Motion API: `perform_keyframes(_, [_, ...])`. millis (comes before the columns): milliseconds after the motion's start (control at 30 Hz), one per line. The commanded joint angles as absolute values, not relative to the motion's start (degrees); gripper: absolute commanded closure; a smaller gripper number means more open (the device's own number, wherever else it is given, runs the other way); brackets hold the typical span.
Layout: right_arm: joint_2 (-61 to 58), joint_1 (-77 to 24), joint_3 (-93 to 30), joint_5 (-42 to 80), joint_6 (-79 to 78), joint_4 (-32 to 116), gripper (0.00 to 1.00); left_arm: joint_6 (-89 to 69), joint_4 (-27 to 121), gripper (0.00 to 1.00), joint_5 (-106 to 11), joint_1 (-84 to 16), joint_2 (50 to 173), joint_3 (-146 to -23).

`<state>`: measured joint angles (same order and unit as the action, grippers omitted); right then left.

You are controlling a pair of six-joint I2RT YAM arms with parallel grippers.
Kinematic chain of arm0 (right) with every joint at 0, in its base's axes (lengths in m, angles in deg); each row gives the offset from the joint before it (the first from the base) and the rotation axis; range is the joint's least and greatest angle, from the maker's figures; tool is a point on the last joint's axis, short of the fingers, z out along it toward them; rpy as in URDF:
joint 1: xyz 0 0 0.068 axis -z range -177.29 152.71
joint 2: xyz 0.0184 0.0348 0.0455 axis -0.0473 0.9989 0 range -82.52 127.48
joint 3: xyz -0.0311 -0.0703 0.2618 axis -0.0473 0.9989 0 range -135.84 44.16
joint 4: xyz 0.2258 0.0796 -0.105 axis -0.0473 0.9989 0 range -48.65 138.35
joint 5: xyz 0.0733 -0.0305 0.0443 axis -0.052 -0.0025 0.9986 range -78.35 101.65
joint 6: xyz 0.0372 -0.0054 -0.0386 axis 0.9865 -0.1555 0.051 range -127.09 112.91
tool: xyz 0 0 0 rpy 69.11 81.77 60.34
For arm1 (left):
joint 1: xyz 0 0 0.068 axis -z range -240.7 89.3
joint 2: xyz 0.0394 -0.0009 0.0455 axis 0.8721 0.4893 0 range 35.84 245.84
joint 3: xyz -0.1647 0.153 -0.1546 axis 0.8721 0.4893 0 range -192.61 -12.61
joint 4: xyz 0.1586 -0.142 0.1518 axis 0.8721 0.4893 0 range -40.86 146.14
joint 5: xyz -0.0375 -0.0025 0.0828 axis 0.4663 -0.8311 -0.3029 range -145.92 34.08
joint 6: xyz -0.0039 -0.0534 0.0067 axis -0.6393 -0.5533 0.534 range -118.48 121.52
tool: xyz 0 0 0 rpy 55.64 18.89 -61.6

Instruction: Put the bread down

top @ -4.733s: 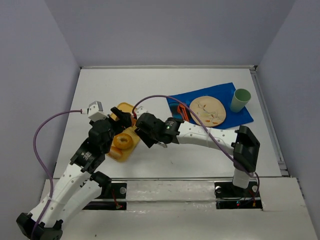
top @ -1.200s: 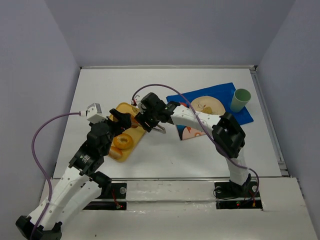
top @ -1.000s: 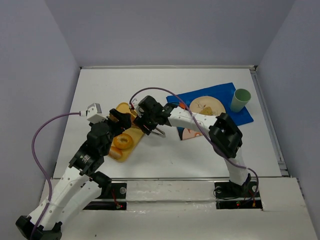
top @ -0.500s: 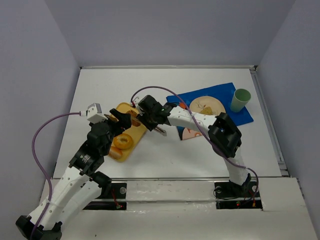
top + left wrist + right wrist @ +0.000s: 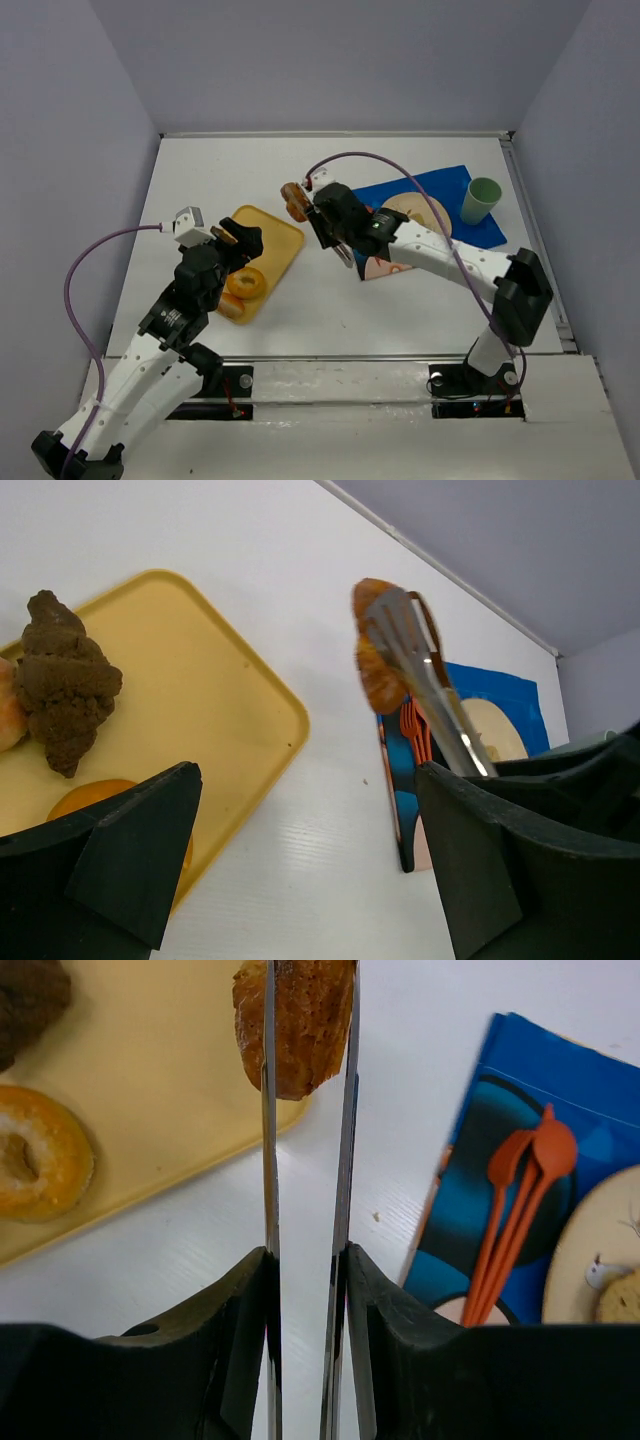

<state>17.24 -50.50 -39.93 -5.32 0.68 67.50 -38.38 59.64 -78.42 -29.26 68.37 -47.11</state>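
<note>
Clearly the bread (image 5: 297, 1030) is already in the right end effector (image 5: 308, 990): the two long thin metal fingers (image 5: 268, 1110) are closed on it from both sides, near their very tips, and its lower part hangs a little below the grip line. In the top view it is in the air, off the yellow tray (image 5: 272, 228), just beyond the tray's far right corner and near the edge of the blue mat (image 5: 450, 185). How high it is above the white surface (image 5: 330, 300) I cannot tell.

I judge this chunk to be light, with a crisp, slightly rough crust and a soft inside. It will not slip easily, but it can be squeezed flat or lose crumbs if the pressure is strong. The best hold is across its thick middle, with moderate force. The present hold seems a bit high on the piece, so a quick swing may turn it between the blades.

The left end effector (image 5: 305, 780) is spread wide with nothing in it, over the tray, where the bagel (image 5: 35, 1165) and the dark roll (image 5: 65, 680) lie.
</note>
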Motion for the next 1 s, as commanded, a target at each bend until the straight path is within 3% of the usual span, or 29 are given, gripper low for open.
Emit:
perform_keyframes(0, [7.05, -44.42, -31.97, -14.97, 9.68, 62.71, 0.82, -38.47, 57.40, 0.01, -78.86, -28.98, 68.18, -46.53])
perform_keyframes(233, [-7.62, -31.59, -15.53, -17.34, 19.71, 67.52, 0.80, -38.74, 57.40, 0.01, -79.48, -28.98, 68.18, -46.44])
perform_keyframes(433, [-9.05, -27.61, -12.53, -15.86, 22.00, 70.62, 0.75, -38.83, 57.22, 0.01, -79.48, -28.98, 68.53, -46.36])
perform_keyframes(767, [-7.90, -27.61, -14.55, -14.54, 21.21, 72.29, 0.43, -38.91, 57.75, 0.01, -79.39, -28.98, 67.92, -46.53])
perform_keyframes(967, [-9.66, -27.61, -15.34, -14.19, 21.04, 72.73, 0.34, -38.91, 58.01, 0.01, -79.48, -28.98, 67.65, -46.62])
